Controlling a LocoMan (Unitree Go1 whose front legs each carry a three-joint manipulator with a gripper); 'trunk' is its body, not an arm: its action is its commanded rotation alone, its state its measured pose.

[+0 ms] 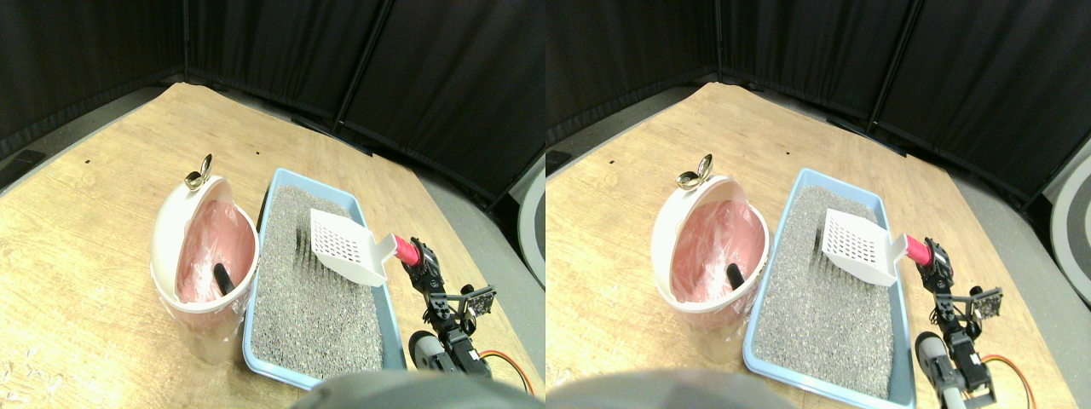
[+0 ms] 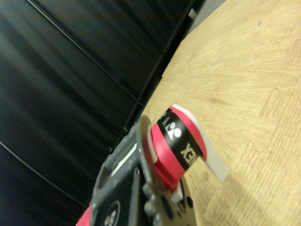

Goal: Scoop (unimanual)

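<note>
Wrist view alone shows handle [image 2: 181, 141] lettering

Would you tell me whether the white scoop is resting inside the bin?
No, the white scoop is over the grey litter in the blue tray.

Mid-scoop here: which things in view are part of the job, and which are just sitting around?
In the job:
white slotted scoop, red-wrapped handle
right end effector, gripping that handle
blue litter tray with grey litter
white bin, pink liner, dark lump inside

Lying about:
metal clip on the bin's rim
black curtains
</note>
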